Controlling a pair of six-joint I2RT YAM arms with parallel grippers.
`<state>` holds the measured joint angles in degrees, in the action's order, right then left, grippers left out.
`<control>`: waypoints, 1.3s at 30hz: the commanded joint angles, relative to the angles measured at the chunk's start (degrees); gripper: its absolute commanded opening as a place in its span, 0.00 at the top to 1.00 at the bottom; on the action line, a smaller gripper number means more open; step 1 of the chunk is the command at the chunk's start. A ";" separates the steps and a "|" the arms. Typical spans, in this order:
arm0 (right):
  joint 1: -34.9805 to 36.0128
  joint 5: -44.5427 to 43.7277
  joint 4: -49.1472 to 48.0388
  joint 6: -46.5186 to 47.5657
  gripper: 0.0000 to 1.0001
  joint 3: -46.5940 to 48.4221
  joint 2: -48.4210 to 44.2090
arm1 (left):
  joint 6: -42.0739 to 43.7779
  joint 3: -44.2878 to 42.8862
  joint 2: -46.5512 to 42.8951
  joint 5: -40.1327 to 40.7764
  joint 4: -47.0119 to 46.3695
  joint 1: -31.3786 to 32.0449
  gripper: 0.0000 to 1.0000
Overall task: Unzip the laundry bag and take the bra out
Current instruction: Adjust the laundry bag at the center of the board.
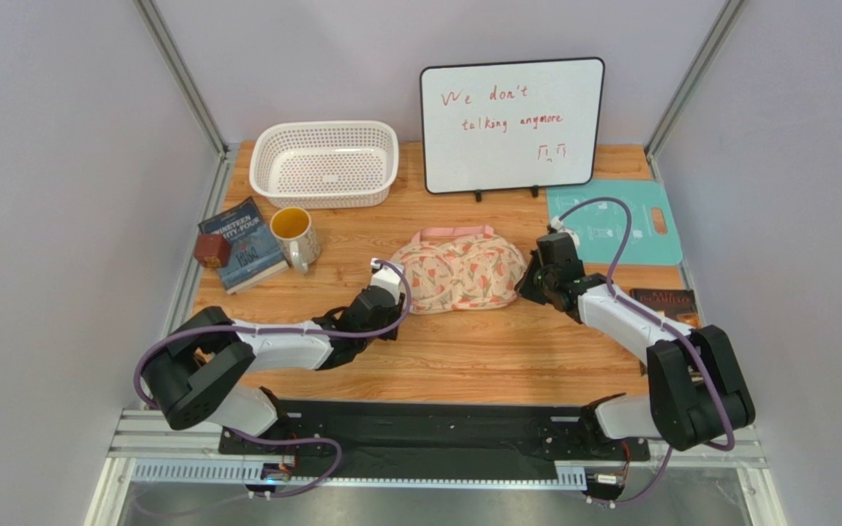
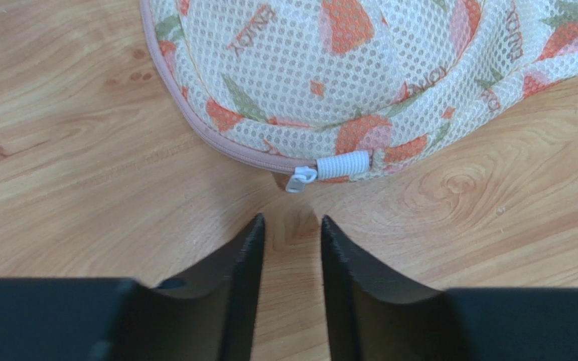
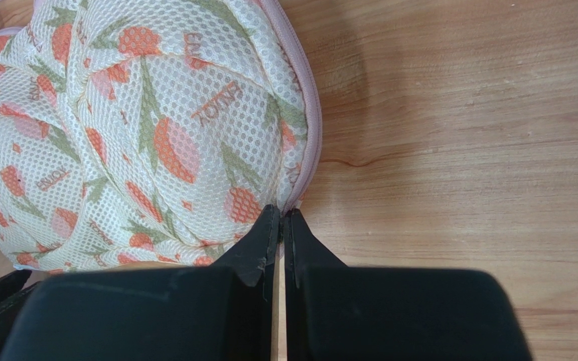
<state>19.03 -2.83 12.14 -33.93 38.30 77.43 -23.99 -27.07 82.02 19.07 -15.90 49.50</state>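
The laundry bag (image 1: pixel 464 272) lies mid-table, cream mesh with red-pink and green print and pink zipper trim. In the left wrist view the bag (image 2: pixel 345 68) fills the top, and its small metal zipper pull (image 2: pixel 301 179) hangs at the near edge beside a white ribbed tab (image 2: pixel 343 164). My left gripper (image 2: pixel 292 219) (image 1: pixel 398 290) is open just short of the pull, with only bare wood between its fingers. My right gripper (image 3: pixel 281 212) (image 1: pixel 524 283) is shut, pinching the pink trim at the right end of the bag (image 3: pixel 141 135). The bra is hidden.
A white perforated basket (image 1: pixel 324 162) and a whiteboard (image 1: pixel 511 123) stand at the back. A yellow mug (image 1: pixel 294 236), a blue book (image 1: pixel 241 243) and a brown block (image 1: pixel 212 250) sit left of the bag. A teal board (image 1: pixel 614 223) and a dark book (image 1: pixel 667 301) lie to the right.
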 commanded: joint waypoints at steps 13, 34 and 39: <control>-3.03 4.68 2.80 6.33 1.00 3.44 0.52 | 1.75 2.11 0.34 -3.43 -10.03 0.07 0.41; -3.03 6.17 2.28 8.00 1.00 3.01 1.59 | -0.27 -0.88 5.78 0.53 -9.85 -0.10 0.77; -3.03 6.26 2.18 8.36 1.00 2.83 1.50 | -0.45 -0.79 5.78 2.46 -9.06 -0.01 1.00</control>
<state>16.05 2.63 15.62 -26.94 40.58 79.42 -24.01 -26.65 87.33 18.94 -25.39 49.47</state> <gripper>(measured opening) 0.010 0.096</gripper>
